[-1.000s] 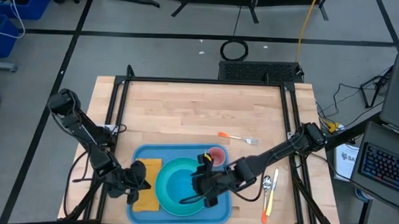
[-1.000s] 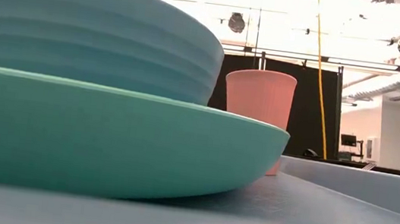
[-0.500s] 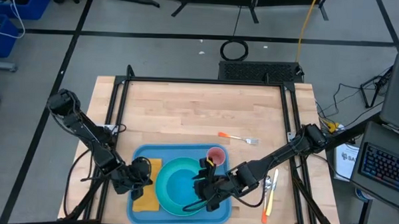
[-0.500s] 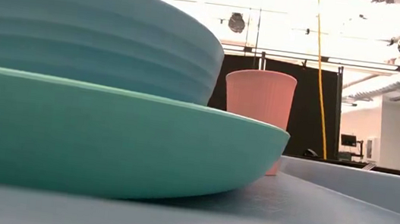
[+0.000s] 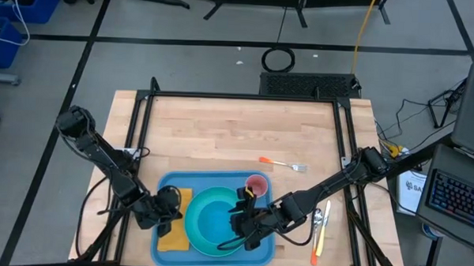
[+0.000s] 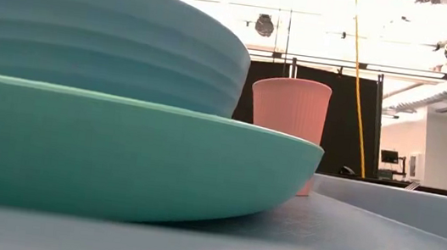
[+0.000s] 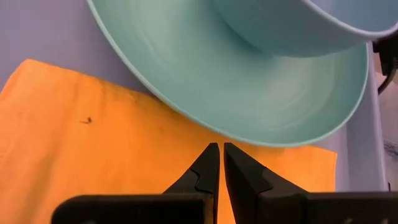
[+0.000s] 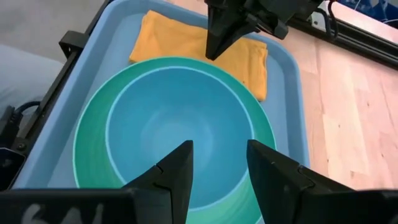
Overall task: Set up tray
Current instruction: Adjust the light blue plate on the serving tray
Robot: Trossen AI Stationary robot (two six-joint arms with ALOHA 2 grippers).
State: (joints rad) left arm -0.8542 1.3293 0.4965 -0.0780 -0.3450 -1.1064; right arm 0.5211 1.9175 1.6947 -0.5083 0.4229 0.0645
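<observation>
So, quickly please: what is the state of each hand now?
Left hand: closed, holding nothing, above the napkin.
Right hand: open, empty, over the bowl.

Much of the tray's load is covered or cropped.

From above, the right gripper [image 5: 246, 220] covers one side of the bowl [image 5: 216, 224], and the left gripper [image 5: 171, 210] overlaps the napkin [image 5: 173, 225]. In the low view the plate [image 6: 117, 155] runs off the picture's edge and hides the foot of the cup [image 6: 290, 107]; the tray [image 6: 401, 207] shows its floor and raised rim at the right. The cutlery [image 5: 319, 227] beside the tray is small but can be told apart.
</observation>
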